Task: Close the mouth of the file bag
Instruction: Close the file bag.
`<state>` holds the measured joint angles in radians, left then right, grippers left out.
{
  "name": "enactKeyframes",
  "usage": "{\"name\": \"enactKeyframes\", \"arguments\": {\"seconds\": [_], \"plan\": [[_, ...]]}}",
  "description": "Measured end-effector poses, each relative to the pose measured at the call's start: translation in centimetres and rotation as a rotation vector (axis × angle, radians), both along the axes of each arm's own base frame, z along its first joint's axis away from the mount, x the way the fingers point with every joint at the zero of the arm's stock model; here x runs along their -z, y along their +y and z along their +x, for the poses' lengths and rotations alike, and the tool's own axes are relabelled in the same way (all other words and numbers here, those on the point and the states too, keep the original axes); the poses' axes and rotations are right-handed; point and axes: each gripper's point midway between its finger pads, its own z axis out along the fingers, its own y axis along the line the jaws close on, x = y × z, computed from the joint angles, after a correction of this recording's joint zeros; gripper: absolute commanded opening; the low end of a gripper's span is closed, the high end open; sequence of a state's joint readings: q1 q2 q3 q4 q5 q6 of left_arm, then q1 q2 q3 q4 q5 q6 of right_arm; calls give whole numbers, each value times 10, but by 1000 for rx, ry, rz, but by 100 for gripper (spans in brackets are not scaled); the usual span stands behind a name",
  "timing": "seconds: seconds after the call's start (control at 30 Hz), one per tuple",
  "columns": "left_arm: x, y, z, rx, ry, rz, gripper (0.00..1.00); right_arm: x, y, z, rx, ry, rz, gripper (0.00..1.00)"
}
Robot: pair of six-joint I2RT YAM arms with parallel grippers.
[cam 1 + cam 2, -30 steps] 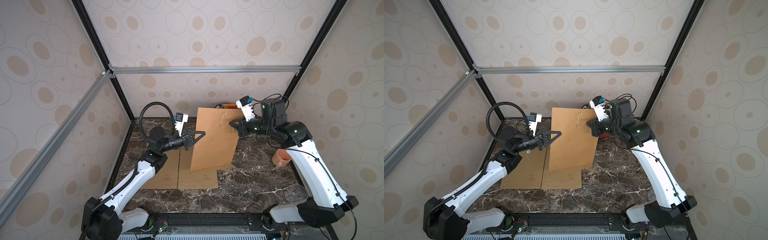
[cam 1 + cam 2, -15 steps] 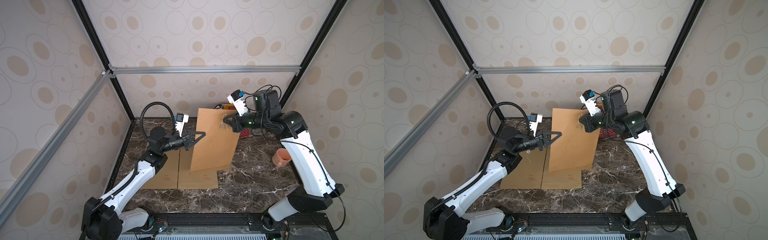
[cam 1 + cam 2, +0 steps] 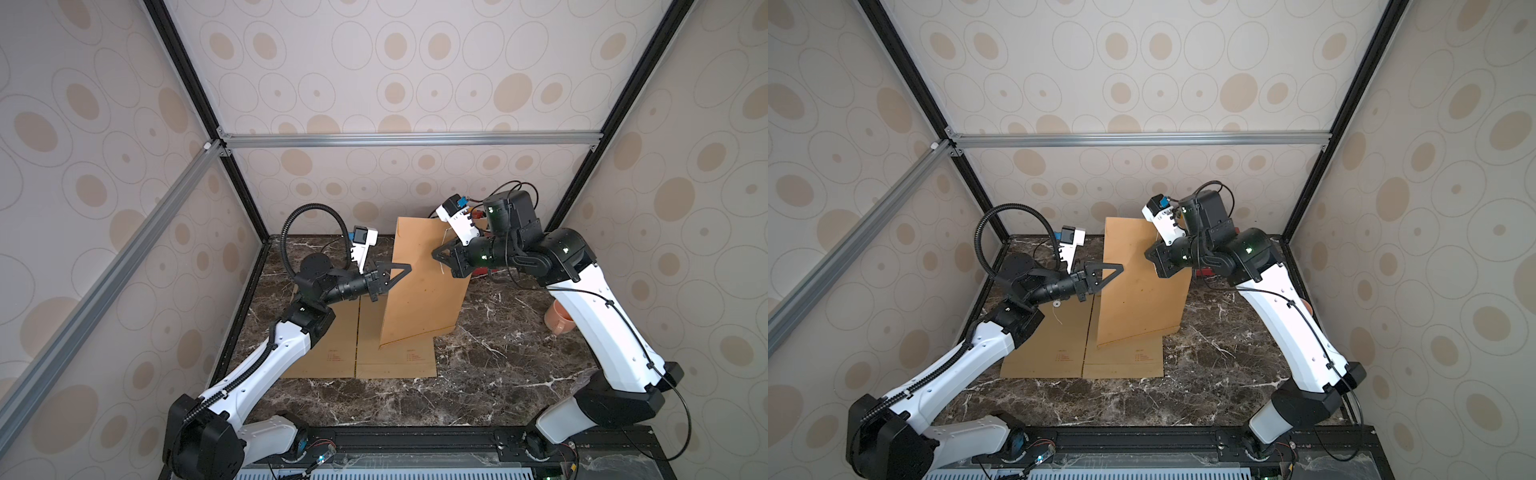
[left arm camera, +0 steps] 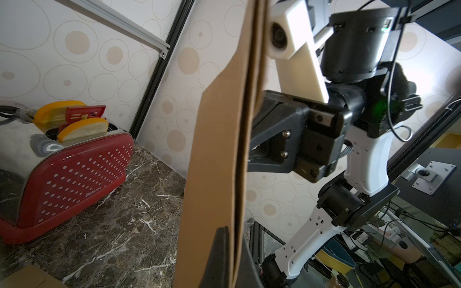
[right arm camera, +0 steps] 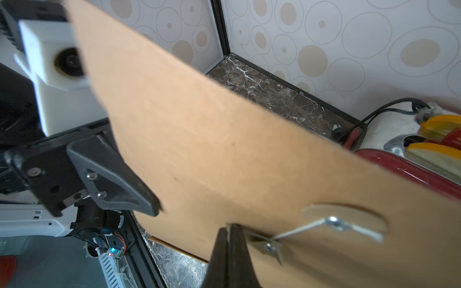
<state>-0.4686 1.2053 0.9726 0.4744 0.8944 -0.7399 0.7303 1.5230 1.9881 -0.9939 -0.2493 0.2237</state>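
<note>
The biggest change is in our right arm: over the last second it swings in toward the middle, carrying the right gripper (image 3: 437, 254) from the far edge of the file bag (image 3: 419, 299) inward across its face. The file bag itself does not move. It is held upright above the marble table (image 3: 498, 374), its lower edge over two more brown bags (image 3: 332, 349) lying flat, with the red toaster (image 4: 67, 169) behind it. Our left gripper (image 3: 402, 270) stays where it was, clenched on the bag's edge nearest it and holding the bag up. The right jaws are pinched tight on the thin white string (image 5: 299, 230). In the right wrist view the string runs taut from the fingertips to the rivet of the round paper button (image 5: 354, 213) on the bag. We judge that the string is being led out and round, the start of the winding that fastens the flap. No full turn round a button shows yet, so we count the mouth as not closed.
</note>
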Motion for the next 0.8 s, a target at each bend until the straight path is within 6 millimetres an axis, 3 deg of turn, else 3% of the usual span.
{"name": "enactKeyframes", "arguments": {"seconds": [0.17,0.4,0.53,0.67,0.8], "plan": [[1,-1,0,2,2,1,0,23,-4,-9,10,22,14,0],[0,-1,-2,7,2,1,0,20,-12,-16,25,-18,79,0],[0,-2,-2,8,1,0,0,24,-16,-12,44,-13,87,9],[0,-3,-3,11,0,0,0,32,-19,-8,64,5,83,1],[0,-3,-4,13,0,0,0,34,-22,-3,78,4,90,0]]}}
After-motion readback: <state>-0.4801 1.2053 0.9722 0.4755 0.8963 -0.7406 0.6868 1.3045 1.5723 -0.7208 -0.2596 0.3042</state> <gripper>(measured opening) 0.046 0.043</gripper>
